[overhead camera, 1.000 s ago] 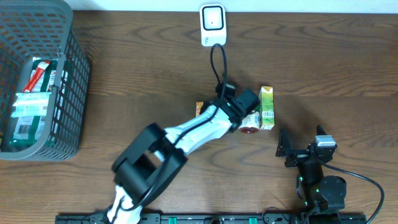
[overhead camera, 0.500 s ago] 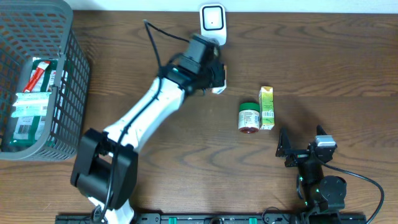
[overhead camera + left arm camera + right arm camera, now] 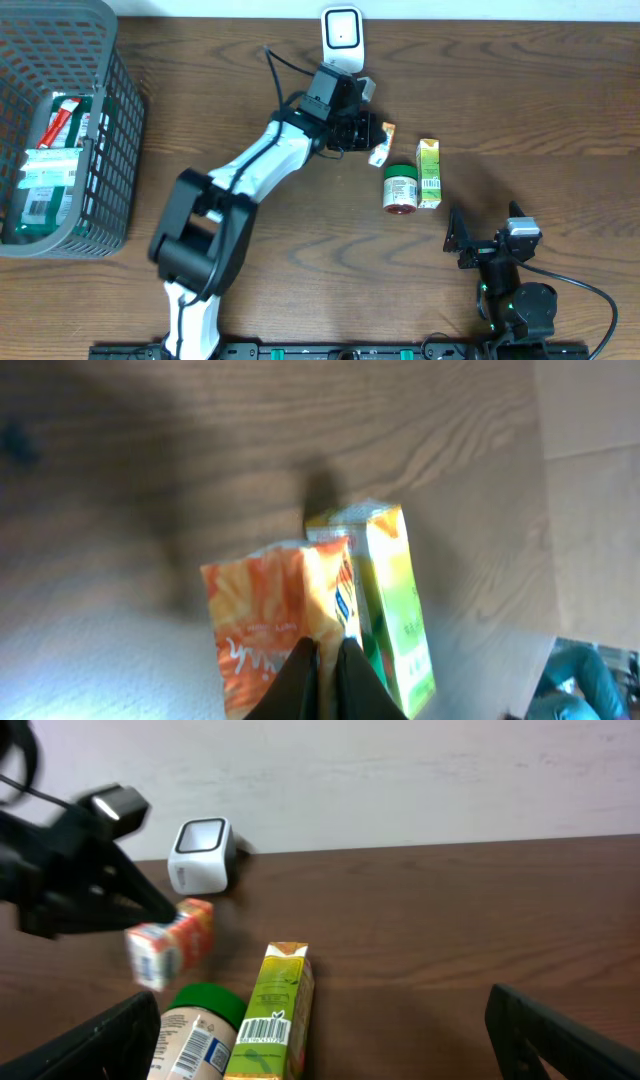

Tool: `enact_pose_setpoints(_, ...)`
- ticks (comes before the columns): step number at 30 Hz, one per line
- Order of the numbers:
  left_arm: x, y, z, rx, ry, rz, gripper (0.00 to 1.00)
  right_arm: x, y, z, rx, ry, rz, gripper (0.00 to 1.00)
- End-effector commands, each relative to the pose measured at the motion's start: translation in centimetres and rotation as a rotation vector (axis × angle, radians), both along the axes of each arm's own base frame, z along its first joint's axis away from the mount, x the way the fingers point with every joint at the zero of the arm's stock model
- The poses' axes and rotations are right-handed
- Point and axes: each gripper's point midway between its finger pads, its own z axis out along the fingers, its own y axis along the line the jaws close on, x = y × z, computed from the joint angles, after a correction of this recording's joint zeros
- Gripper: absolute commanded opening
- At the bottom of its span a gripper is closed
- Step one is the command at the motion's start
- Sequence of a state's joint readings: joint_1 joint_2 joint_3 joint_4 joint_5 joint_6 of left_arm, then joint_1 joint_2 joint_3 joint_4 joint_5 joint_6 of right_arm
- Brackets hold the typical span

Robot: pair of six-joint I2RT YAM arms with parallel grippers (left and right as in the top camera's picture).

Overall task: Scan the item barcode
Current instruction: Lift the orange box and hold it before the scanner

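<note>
While the left gripper point(image 3: 327, 670) pinches the small orange packet point(image 3: 381, 143) by one edge, fingers pressed together on the wrapper, I hold the item off the table just in front of the white scanner point(image 3: 341, 38), apparently so its barcode can be turned toward the scanner's window. I cannot see the code itself. The green carton point(image 3: 429, 172) and the green-lidded jar point(image 3: 400, 188) lie side by side farther from the scanner, likely awaiting their turn, and the right gripper point(image 3: 488, 238) rests well away from it, jaws spread wide and empty.
</note>
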State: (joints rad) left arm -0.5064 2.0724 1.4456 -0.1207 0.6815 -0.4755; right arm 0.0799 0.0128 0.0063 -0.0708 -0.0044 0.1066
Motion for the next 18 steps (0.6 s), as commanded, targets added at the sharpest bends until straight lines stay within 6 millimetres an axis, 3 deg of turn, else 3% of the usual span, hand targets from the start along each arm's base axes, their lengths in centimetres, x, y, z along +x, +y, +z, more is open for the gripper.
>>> enact_pose_setpoints(1,0.3,-0.6,-0.8,-0.062,0.006,-0.039,0.07,0.0,0.2,-0.1,0.012,0.003,0.007,0.99)
enact_pose_setpoints(8,1.6,-0.8,-0.5,-0.078,-0.069,-0.035,0.07,0.0,0.2,-0.1,0.012,0.002,0.007,0.99)
enact_pose_setpoints(15,1.5,-0.6,-3.7,-0.021,-0.041,-0.009,0.08,0.0,0.2,-0.1,0.012,0.003,0.007,0.99)
enact_pose_setpoints(18,1.8,-0.6,-3.8,-0.021,-0.055,-0.010,0.07,0.0,0.2,-0.1,0.012,0.003,0.007,0.99)
